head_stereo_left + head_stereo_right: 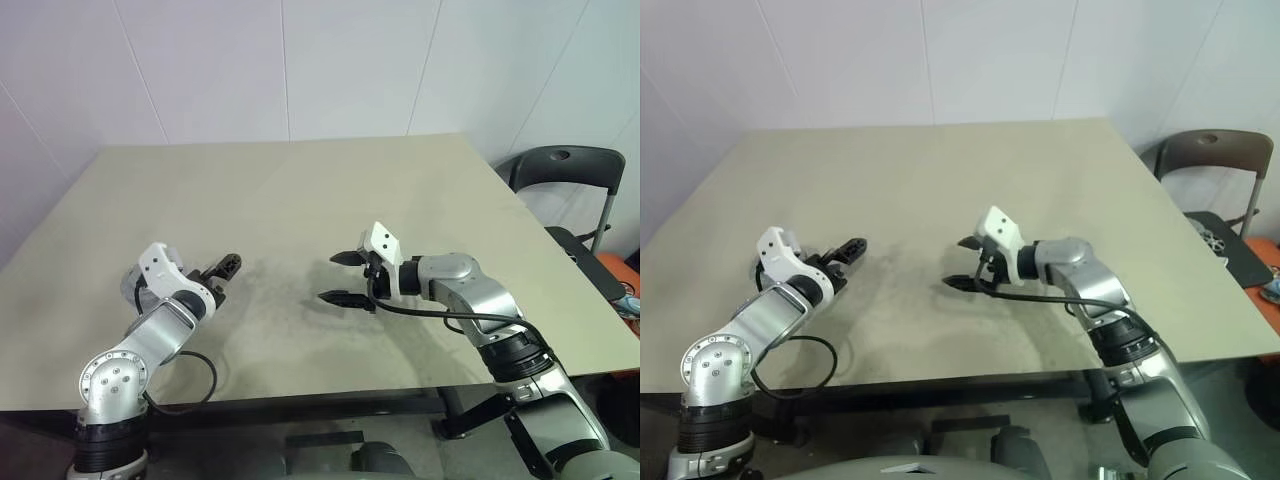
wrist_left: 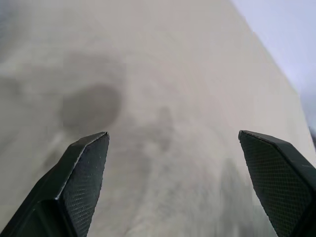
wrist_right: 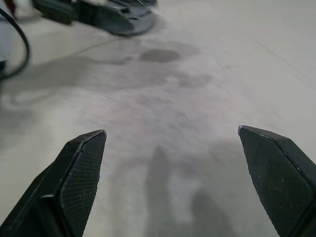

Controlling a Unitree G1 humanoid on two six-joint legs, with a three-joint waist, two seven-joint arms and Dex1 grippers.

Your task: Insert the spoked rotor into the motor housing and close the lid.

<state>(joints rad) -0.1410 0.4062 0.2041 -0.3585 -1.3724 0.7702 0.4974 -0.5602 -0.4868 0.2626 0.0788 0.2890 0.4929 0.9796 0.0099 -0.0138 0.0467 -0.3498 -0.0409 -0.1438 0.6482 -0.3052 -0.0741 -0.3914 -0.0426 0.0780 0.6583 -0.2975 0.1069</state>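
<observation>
The spoked rotor, the motor housing and the lid are out of view. My left gripper (image 1: 226, 274) hovers low over the beige table (image 1: 300, 180) near its front left, pointing towards the middle, open with nothing between its fingers (image 2: 86, 163). My right gripper (image 1: 331, 277) hangs over the front middle of the table and points left towards the other gripper. It is open and empty too, its fingers (image 3: 81, 163) spread wide over bare tabletop. A hand's width or so of table lies between the two grippers. The right wrist view catches the left gripper (image 3: 106, 15) beyond the fingers.
A dark chair (image 1: 565, 170) stands off the table's right edge, with a small pale thing on its seat (image 1: 1208, 235). A white wall runs behind the table's far edge. A black cable (image 1: 190, 385) loops from the left arm at the front edge.
</observation>
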